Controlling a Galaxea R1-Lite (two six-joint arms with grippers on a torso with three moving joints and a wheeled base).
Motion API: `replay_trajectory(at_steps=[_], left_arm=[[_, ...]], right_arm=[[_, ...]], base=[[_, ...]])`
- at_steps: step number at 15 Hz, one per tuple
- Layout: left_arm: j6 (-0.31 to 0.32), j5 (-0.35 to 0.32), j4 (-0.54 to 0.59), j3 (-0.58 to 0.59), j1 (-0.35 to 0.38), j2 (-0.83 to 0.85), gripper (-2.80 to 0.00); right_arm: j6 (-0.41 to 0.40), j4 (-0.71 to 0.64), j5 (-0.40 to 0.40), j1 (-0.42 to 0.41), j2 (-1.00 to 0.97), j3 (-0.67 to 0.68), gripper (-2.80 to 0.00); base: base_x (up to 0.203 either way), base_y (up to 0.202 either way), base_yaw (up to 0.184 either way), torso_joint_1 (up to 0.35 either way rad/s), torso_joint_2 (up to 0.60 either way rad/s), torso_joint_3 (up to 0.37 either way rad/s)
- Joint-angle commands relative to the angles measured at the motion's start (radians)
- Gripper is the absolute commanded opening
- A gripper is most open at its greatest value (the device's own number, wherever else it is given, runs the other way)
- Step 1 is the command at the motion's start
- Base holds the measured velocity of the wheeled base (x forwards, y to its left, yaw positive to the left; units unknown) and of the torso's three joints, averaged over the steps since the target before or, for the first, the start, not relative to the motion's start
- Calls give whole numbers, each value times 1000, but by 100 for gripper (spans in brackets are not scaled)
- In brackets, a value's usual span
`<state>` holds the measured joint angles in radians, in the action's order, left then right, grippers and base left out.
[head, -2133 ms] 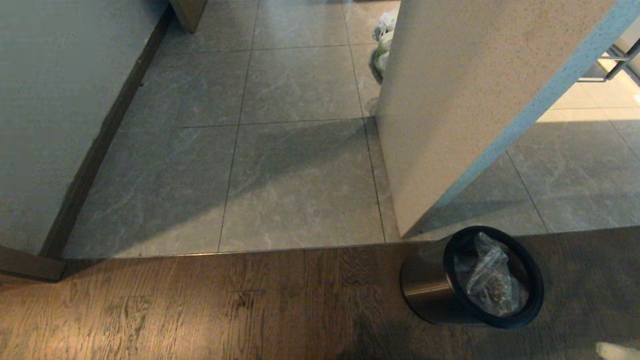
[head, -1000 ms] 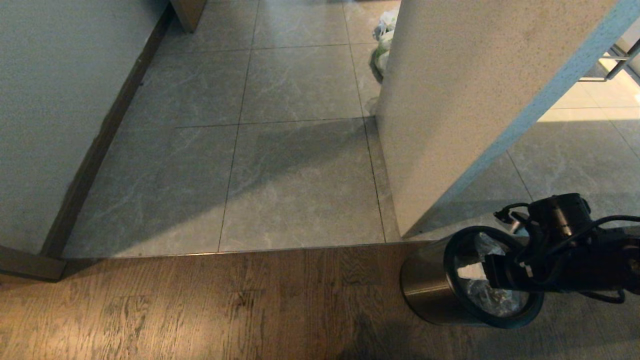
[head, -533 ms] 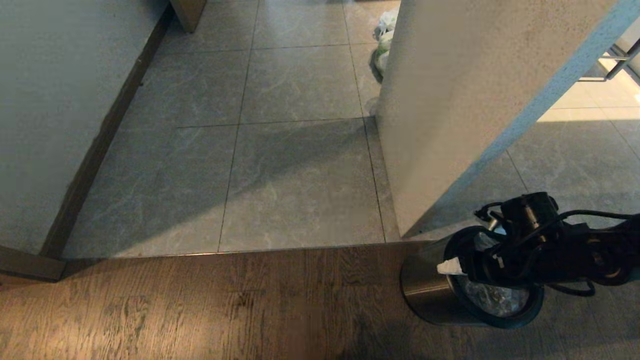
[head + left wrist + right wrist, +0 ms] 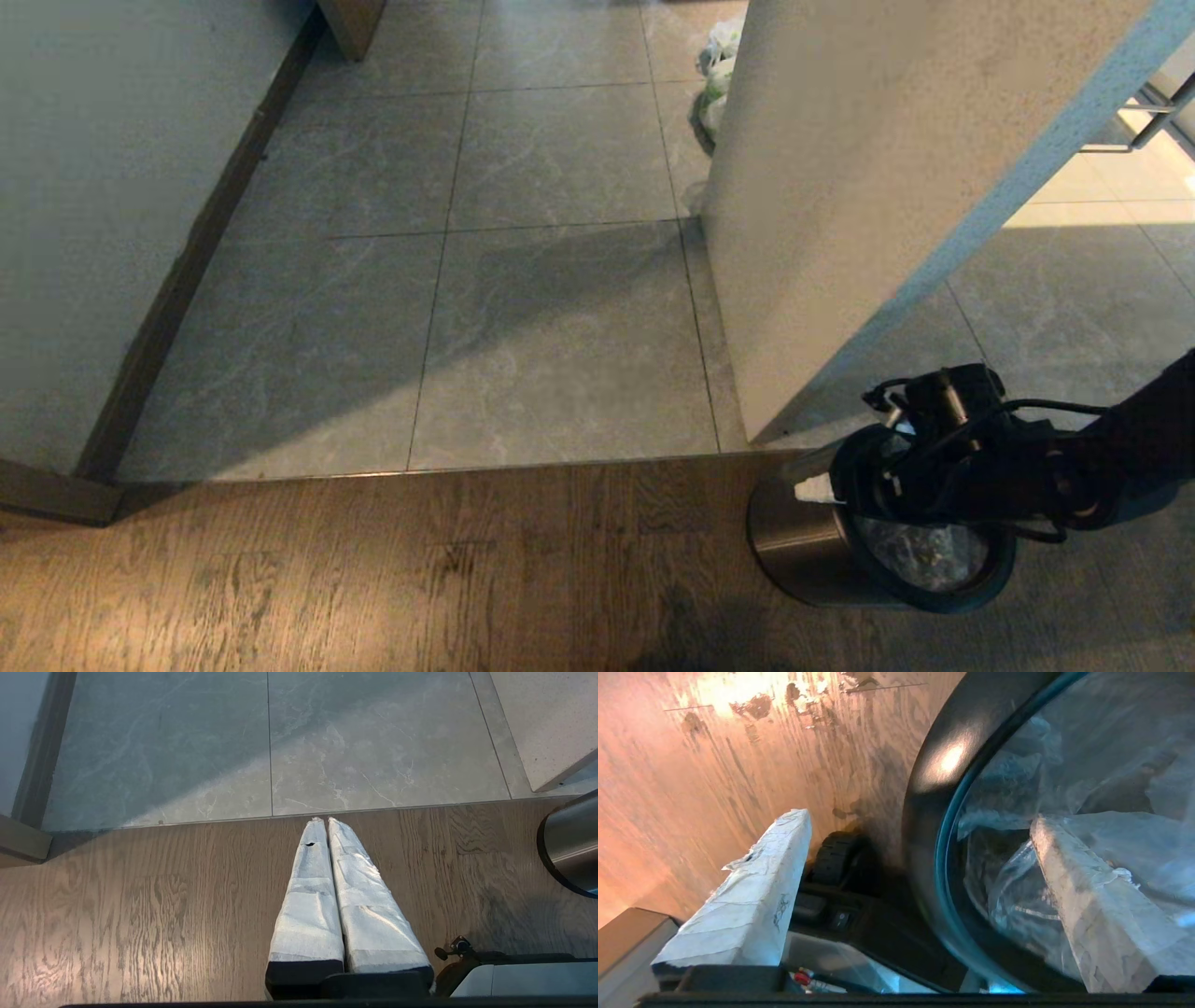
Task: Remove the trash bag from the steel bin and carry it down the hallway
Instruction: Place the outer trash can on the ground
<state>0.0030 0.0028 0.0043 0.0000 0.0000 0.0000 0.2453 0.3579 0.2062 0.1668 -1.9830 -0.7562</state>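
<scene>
The steel bin (image 4: 794,546) stands on the wooden floor beside a pillar, seen from above with its black rim (image 4: 938,765). The clear, crinkled trash bag (image 4: 920,558) lies inside it (image 4: 1008,877). My right gripper (image 4: 845,490) reaches in from the right, low over the bin's mouth and open wide (image 4: 919,816). Its jaws straddle the rim: one white finger (image 4: 756,891) is outside over the wood, the other (image 4: 1087,891) is inside against the bag. Nothing is gripped. My left gripper (image 4: 322,821) is parked, shut and empty, over the wood, with the bin (image 4: 572,840) at its side. The tiled hallway (image 4: 560,345) lies ahead.
A thick white pillar (image 4: 840,187) rises just behind the bin. A wall with dark baseboard (image 4: 187,271) bounds the hallway's left side. White bags with green print (image 4: 717,79) sit on the tiles behind the pillar. A wooden door frame (image 4: 350,23) stands far ahead.
My right arm came in from the right, moved left across the bin's mouth and sank lower. Its jaws spread wider, and one finger now sits past the rim. The bin and bag stayed put.
</scene>
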Motion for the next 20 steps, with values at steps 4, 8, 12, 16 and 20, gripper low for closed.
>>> replay_trajectory(at_steps=[4, 8, 12, 16, 20], left_arm=[[0, 0, 0, 0, 0, 0, -280], [0, 0, 0, 0, 0, 0, -280], [0, 0, 0, 0, 0, 0, -280], [0, 0, 0, 0, 0, 0, -280], [0, 0, 0, -1, 0, 0, -280]], right_arm=[[-1, 53, -31, 8, -46, -9, 0], [-3, 83, -102, 35, -76, -17, 0], [-3, 86, -103, 51, -88, -25, -280], [-9, 79, -191, 69, -108, -32, -280], [-11, 79, -198, 72, -80, -21, -280]], base=[[0, 0, 0, 0, 0, 0], [0, 0, 0, 0, 0, 0], [0, 0, 0, 0, 0, 0], [0, 0, 0, 0, 0, 0], [0, 0, 0, 0, 0, 0]])
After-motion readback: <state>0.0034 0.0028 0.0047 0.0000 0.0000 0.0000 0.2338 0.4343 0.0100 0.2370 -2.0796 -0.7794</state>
